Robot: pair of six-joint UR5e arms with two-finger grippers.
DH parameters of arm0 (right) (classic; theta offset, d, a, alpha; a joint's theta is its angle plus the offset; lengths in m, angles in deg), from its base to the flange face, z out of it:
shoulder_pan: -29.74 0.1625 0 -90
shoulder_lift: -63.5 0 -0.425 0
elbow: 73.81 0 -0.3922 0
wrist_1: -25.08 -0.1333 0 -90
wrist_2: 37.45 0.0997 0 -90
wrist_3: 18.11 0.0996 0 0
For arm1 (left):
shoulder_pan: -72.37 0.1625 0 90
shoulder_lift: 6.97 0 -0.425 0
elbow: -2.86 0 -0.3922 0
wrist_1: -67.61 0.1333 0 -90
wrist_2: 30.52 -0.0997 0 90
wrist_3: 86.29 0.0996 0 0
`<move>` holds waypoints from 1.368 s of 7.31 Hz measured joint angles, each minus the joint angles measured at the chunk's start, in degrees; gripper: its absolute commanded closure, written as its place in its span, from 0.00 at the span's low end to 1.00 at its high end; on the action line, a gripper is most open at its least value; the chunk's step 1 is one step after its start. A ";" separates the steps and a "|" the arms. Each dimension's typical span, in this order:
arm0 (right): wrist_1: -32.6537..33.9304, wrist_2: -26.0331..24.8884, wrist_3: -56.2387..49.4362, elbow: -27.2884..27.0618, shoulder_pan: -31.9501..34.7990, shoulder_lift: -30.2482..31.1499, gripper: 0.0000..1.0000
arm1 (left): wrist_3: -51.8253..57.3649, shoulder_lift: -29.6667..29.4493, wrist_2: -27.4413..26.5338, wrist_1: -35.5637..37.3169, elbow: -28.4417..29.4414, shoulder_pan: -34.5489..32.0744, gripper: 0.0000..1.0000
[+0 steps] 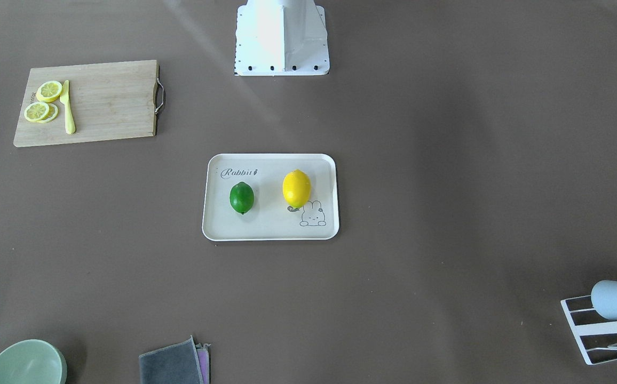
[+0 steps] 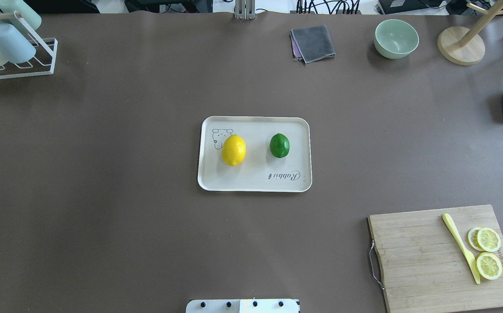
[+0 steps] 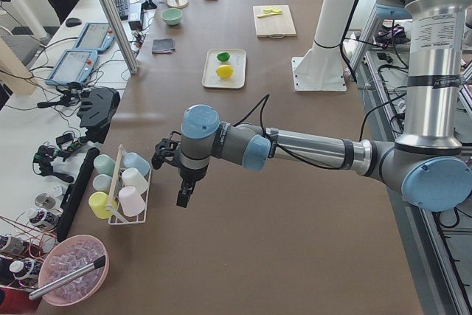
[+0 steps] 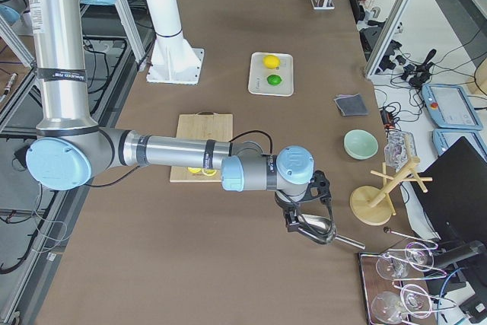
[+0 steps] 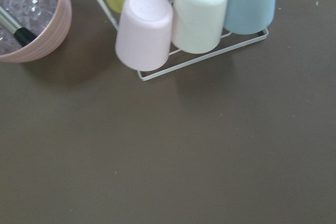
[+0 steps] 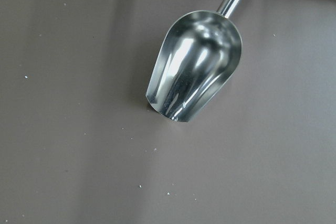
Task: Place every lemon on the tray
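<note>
The cream-white tray (image 1: 271, 230) lies at the table's middle, also in the overhead view (image 2: 256, 184). The yellow lemon (image 1: 296, 188) (image 2: 233, 150) and the green lemon (image 1: 242, 197) (image 2: 280, 145) both rest on it, apart from each other. My left gripper (image 3: 184, 195) shows only in the exterior left view, above the table beside the cup rack, far from the tray; I cannot tell if it is open. My right gripper (image 4: 304, 222) shows only in the exterior right view, over a metal scoop; I cannot tell its state either.
A wooden cutting board (image 2: 425, 256) holds lemon slices (image 2: 488, 252) and a yellow knife. A cup rack (image 2: 12, 48), grey cloth (image 2: 313, 42), green bowl (image 2: 396, 38), wooden stand (image 2: 460, 45) and metal scoop (image 6: 194, 66) stand along the table's edges.
</note>
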 measured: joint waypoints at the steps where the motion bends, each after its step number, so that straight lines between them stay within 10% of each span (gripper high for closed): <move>1: 2.64 0.07 -1.57 -0.20 0.95 0.14 0.00 | 0.80 0.69 0.29 1.47 -0.13 -1.12 0.02; 10: 5.10 0.02 9.39 -6.32 -4.13 0.21 0.00 | -3.60 1.81 0.51 1.71 -0.68 -1.58 0.02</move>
